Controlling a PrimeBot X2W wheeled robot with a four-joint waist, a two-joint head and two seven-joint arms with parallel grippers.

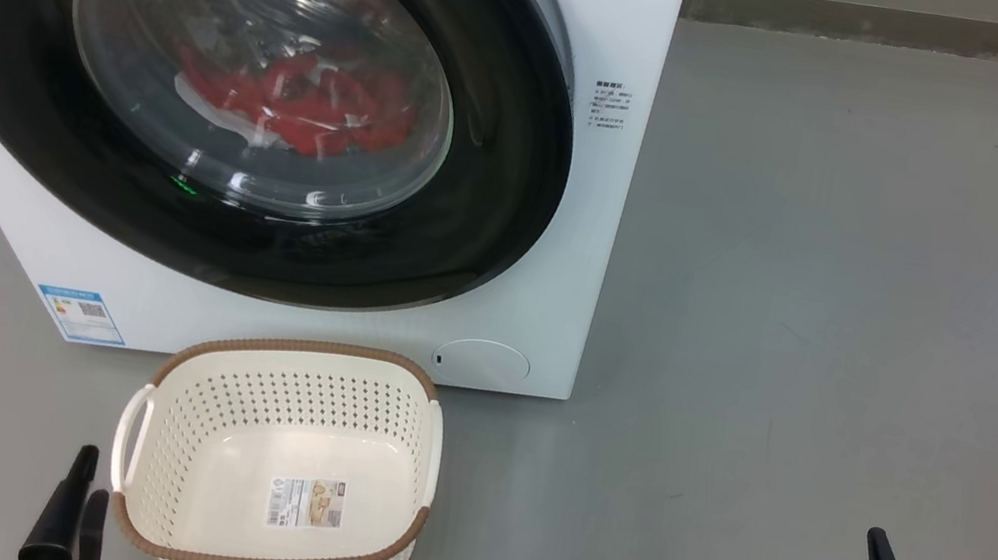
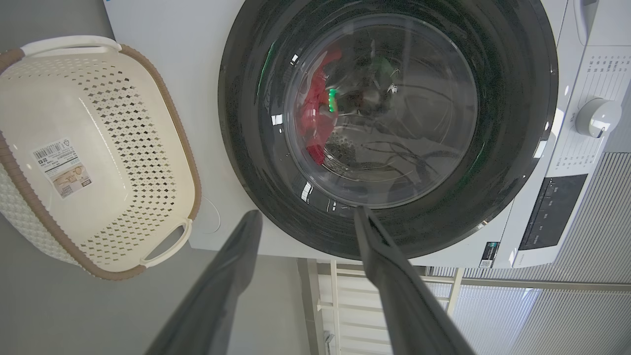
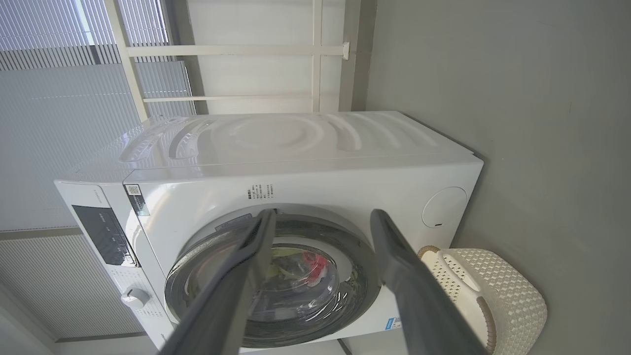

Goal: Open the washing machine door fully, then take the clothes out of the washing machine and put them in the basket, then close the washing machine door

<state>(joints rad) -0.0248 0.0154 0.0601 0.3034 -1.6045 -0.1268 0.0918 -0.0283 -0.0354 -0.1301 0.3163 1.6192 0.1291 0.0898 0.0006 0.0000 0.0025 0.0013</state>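
Left wrist view: left gripper (image 2: 306, 210) spread wide, empty; right gripper (image 3: 323, 211) likewise, touching nothing.

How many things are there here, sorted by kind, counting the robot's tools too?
washing machine: 1
basket: 1
clothes, one red bundle behind the glass: 1
tools, the left tool and the right tool: 2
Total: 5
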